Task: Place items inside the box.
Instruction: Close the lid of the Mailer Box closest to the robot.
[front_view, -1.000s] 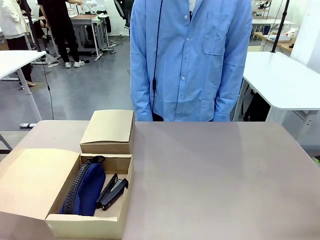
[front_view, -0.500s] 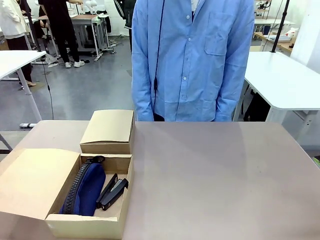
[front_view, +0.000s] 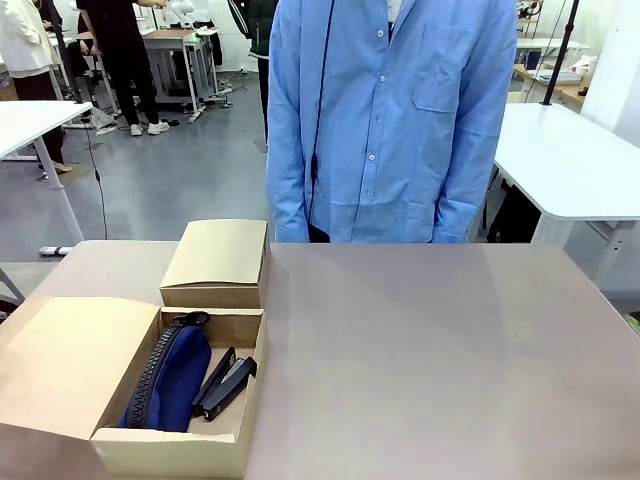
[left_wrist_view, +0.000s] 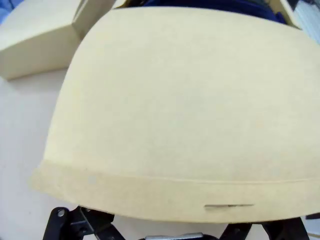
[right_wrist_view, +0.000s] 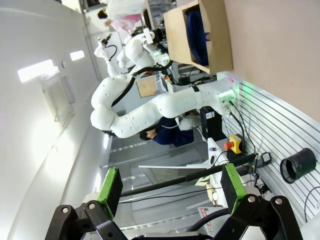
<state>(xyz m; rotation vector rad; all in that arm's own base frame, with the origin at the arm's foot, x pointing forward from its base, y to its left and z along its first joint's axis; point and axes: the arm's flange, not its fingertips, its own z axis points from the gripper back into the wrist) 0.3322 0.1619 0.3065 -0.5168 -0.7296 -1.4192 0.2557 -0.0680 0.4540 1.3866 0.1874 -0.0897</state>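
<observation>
front view faces person (front_view: 390, 120), wrists share box (front_view: 150, 455)

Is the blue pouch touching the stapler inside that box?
Cannot tell. In the front view the pouch and stapler lie side by side in the box, with a dark, shadowed seam between them.

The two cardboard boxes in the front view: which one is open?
The nearer box, at the table's front left corner, is open; a navy pouch and a black stapler lie inside. The farther box behind it is closed.
</observation>
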